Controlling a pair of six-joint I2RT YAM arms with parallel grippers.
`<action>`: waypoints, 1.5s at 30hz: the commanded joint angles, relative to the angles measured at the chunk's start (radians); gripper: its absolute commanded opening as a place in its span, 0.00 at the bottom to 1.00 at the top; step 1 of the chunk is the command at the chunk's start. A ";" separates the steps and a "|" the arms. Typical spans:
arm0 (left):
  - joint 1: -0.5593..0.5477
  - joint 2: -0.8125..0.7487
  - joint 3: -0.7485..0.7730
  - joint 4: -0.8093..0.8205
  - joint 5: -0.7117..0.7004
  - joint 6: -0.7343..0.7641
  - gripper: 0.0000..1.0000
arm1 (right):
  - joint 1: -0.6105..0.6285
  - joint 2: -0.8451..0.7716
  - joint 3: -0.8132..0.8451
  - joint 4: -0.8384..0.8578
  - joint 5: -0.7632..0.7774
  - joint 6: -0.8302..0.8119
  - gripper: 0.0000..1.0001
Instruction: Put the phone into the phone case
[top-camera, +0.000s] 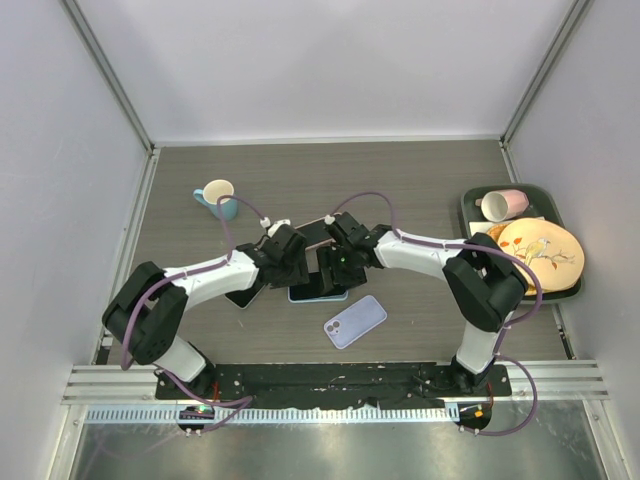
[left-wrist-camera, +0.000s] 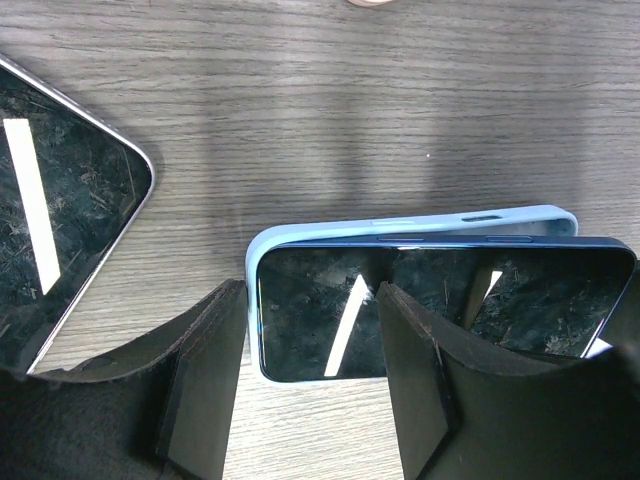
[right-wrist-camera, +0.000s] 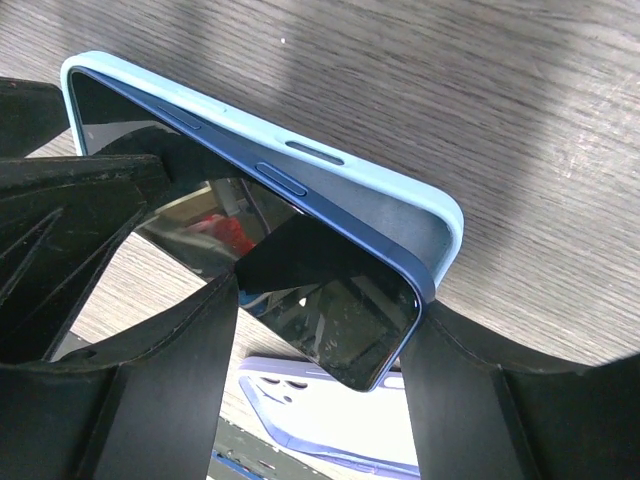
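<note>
A dark blue phone (top-camera: 318, 283) lies partly inside a light blue case (left-wrist-camera: 300, 236). The end by my left gripper is seated and the other end is tilted up over the case rim (right-wrist-camera: 400, 190). My left gripper (left-wrist-camera: 312, 385) is open; one finger is outside the case's short end and the other is over the screen (left-wrist-camera: 330, 320). My right gripper (right-wrist-camera: 322, 340) is opening, with the raised end of the phone (right-wrist-camera: 330, 320) between its fingers. In the top view the left gripper (top-camera: 287, 262) and the right gripper (top-camera: 335, 262) meet over the phone.
A second dark phone (left-wrist-camera: 55, 240) lies just left of the case, and another (top-camera: 312, 233) lies behind the grippers. A lavender case (top-camera: 355, 321) lies in front. A mug (top-camera: 217, 197) stands back left. A tray (top-camera: 470, 205) at the right holds a plate and a pink cup.
</note>
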 joint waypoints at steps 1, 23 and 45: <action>-0.008 -0.007 0.008 -0.064 -0.014 0.020 0.58 | 0.076 0.090 -0.041 -0.060 0.094 -0.084 0.66; -0.011 0.106 0.020 -0.136 -0.094 0.006 0.56 | 0.113 -0.105 0.017 -0.074 0.074 -0.101 0.73; -0.011 0.008 0.011 -0.136 -0.089 0.032 0.54 | 0.012 -0.348 -0.059 0.004 0.069 -0.041 0.74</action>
